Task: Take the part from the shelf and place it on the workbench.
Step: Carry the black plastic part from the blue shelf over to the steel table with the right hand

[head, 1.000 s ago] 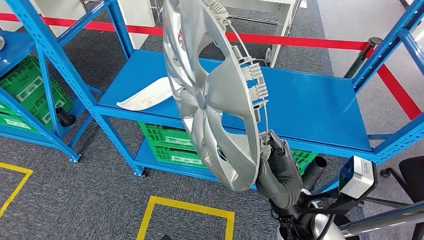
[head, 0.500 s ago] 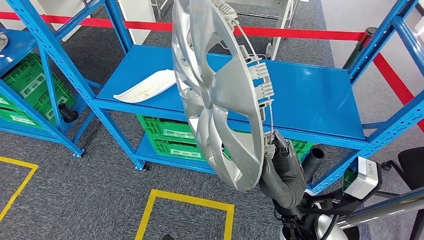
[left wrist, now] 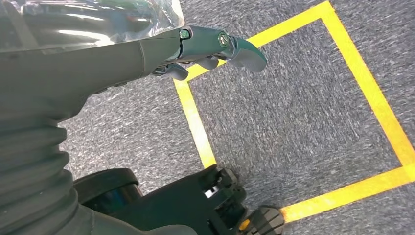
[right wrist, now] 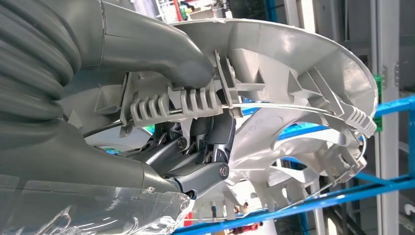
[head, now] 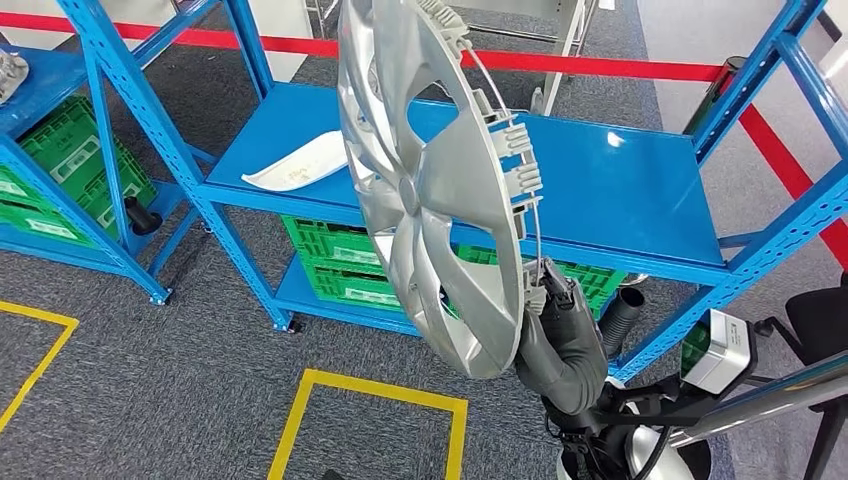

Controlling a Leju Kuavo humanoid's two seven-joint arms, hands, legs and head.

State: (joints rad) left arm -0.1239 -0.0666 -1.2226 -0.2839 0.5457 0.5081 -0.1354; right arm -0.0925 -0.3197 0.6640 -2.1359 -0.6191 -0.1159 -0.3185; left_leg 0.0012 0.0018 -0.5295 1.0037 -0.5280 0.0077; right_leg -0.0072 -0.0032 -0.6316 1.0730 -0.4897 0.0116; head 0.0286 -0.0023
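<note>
Blue shelving (head: 620, 190) stood behind while the right hand (head: 548, 300) held the silver hubcap (head: 430, 190) upright, fingers (right wrist: 205, 147) clamped on its rim; the left hand (left wrist: 205, 46) hung with fingers apart.

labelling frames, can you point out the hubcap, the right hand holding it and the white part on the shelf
hubcap (head: 425, 190), head view, on its silver centre hub.
right hand (head: 548, 300), head view, where it grips the hubcap's lower rim.
white part (head: 298, 165), head view, middle of the curved piece lying on the blue shelf (head: 640, 215).

Silver plastic hubcap (head: 430, 190) glossy; blue metal shelf (head: 620, 200) smooth.
</note>
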